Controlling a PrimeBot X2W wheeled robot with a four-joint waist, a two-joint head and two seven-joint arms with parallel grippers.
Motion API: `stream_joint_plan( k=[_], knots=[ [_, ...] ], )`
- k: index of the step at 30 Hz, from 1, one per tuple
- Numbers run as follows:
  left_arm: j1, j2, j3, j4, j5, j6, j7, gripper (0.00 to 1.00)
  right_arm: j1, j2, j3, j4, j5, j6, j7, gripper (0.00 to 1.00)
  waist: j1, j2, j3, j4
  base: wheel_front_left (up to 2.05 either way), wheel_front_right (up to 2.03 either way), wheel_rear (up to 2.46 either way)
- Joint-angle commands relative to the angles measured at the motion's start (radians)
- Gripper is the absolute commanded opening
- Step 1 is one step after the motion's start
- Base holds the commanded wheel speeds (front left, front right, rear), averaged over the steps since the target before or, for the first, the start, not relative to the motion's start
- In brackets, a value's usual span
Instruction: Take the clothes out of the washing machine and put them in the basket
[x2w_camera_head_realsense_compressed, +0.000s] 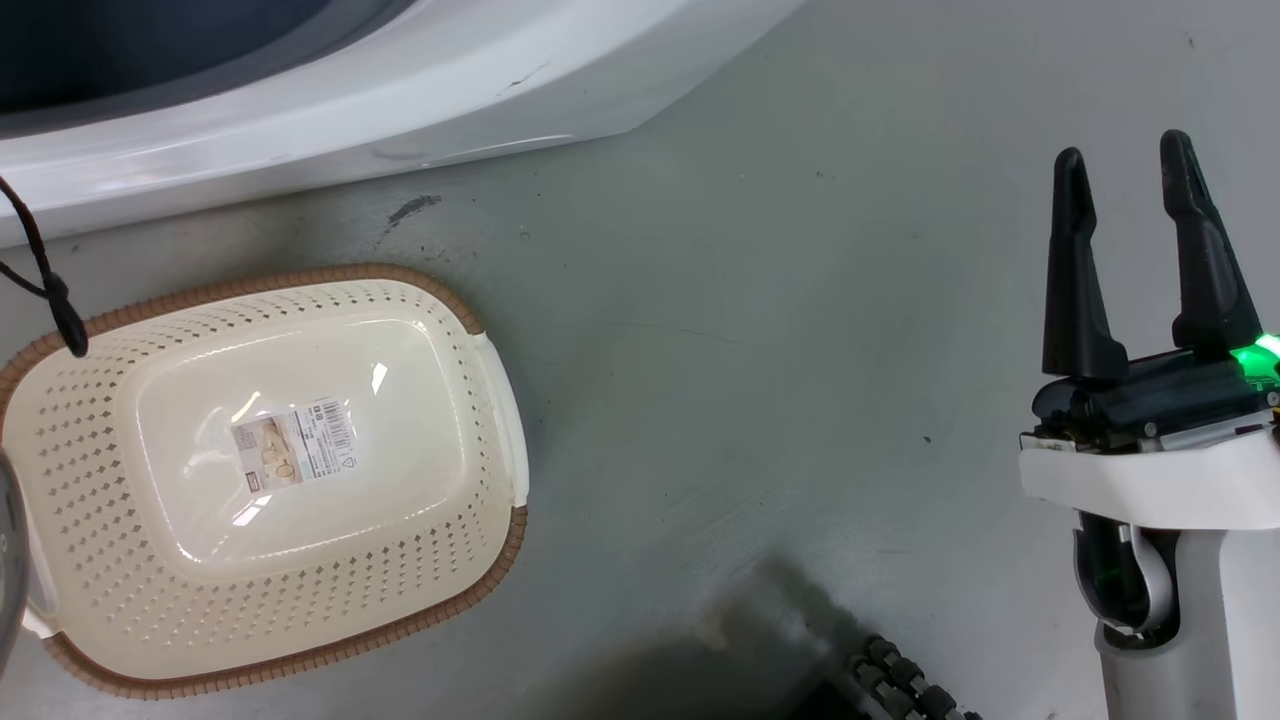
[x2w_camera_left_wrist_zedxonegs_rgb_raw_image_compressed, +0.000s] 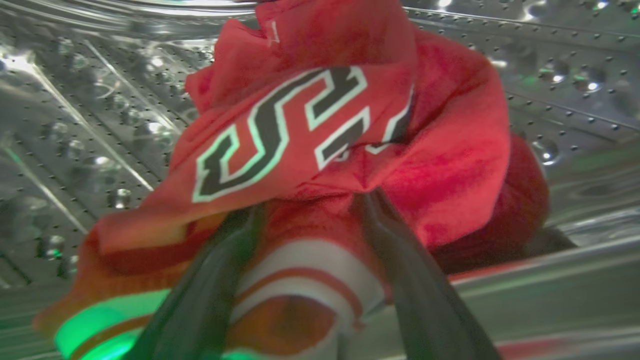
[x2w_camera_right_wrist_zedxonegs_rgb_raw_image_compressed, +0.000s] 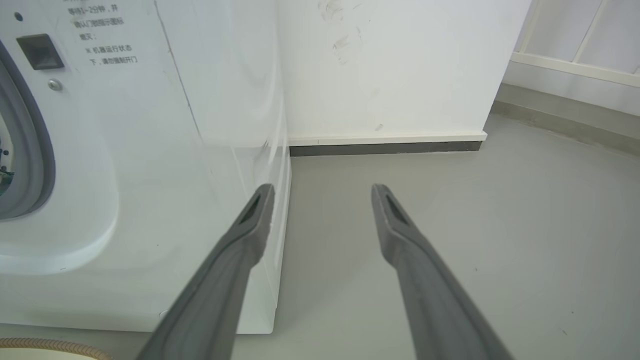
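The left gripper (x2w_camera_left_wrist_zedxonegs_rgb_raw_image_compressed: 310, 202), its two long dark fingers (x2w_camera_left_wrist_zedxonegs_rgb_raw_image_compressed: 215, 290) spread apart, sits in the bright red soft jersey with black-white numerals (x2w_camera_left_wrist_zedxonegs_rgb_raw_image_compressed: 300, 125). Cloth bulges between the fingers and drapes over their tips, unpinched, so closing looks like the next call. The jersey lies straight ahead in the perforated steel drum (x2w_camera_left_wrist_zedxonegs_rgb_raw_image_compressed: 75, 125). The right gripper (x2w_camera_head_realsense_compressed: 1125, 155) hangs released over the grey floor (x2w_camera_head_realsense_compressed: 750, 350), far from the clothes. The oval cream plastic basket (x2w_camera_head_realsense_compressed: 300, 285) stands before the white washing machine (x2w_camera_head_realsense_compressed: 300, 110), holding no clothes yet.

Left hand (x2w_camera_left_wrist_zedxonegs_rgb_raw_image_compressed: 312, 205), dark fingers parted, right hand (x2w_camera_head_realsense_compressed: 1124, 147) pointing up the head view, fingers apart, nothing between them
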Motion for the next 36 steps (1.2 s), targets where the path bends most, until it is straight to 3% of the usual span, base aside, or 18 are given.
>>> stream_joint_plan(
  k=[1,4,5,6,19,36],
  knots=[
    [0.005,0.006,-0.001,0.015,-0.009,-0.001,0.013,1.0,-0.013,0.001,-0.003,0.0,0.008,-0.001,-0.002,1.0,-0.0001,0.0,0.0,0.001,0.0,0.0,0.0],
    [0.003,0.003,-0.007,0.017,-0.012,0.006,0.014,1.0,-0.016,0.001,-0.001,0.002,0.012,-0.001,-0.002,1.0,-0.0001,0.0,-0.002,0.002,0.0,0.0,0.0],
    [0.002,0.003,-0.009,0.018,-0.013,0.006,0.013,0.41,-0.018,0.001,0.0,0.002,0.012,-0.001,-0.002,1.0,-0.0001,0.0,-0.003,0.002,0.0,0.0,0.0],
    [0.0,0.003,-0.011,0.018,-0.014,0.006,0.012,0.0,-0.019,0.001,0.0,0.0,0.012,-0.001,-0.002,1.0,-0.0001,0.0,-0.003,0.002,0.0,0.0,0.0],
    [0.035,-0.03,-0.024,0.01,-0.042,0.002,-0.092,0.0,0.003,0.001,0.0,0.013,-0.007,-0.001,-0.002,1.0,-0.0001,0.0,-0.067,0.018,0.0,0.0,0.0],
    [0.313,-0.143,-0.046,-0.008,-0.122,-0.022,-0.355,0.0,0.092,0.001,0.0,0.057,-0.081,-0.001,-0.002,1.0,-0.0001,0.0,-0.328,0.117,0.0,0.0,0.0]
  ],
)
